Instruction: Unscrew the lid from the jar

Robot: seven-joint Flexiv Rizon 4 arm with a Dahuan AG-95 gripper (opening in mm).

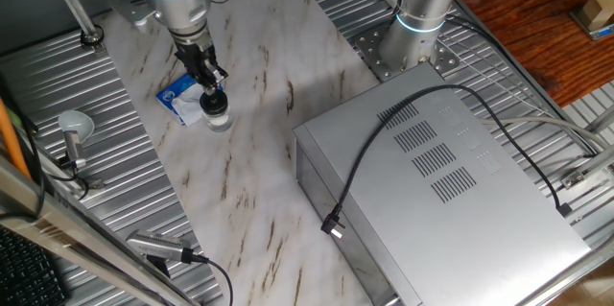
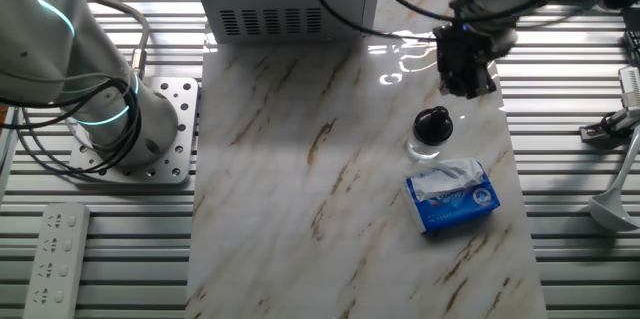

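The jar (image 1: 219, 119) is small and clear and stands upright on the marble board. The black lid (image 1: 215, 102) sits on top of it. In the other fixed view the lid (image 2: 433, 124) shows in full above the jar's clear body (image 2: 424, 148). My gripper (image 1: 211, 82) points down and hovers just above the lid without touching it. In the other fixed view the gripper (image 2: 466, 87) is above and behind the jar. Its dark fingers look spread apart and hold nothing.
A blue-and-white packet (image 1: 180, 96) lies flat against the jar (image 2: 452, 196). A large grey metal box (image 1: 432, 181) with a black cable stands to the right. A ladle with a pale bowl lies at the left. A second arm's base (image 2: 130, 129) is bolted beside the board.
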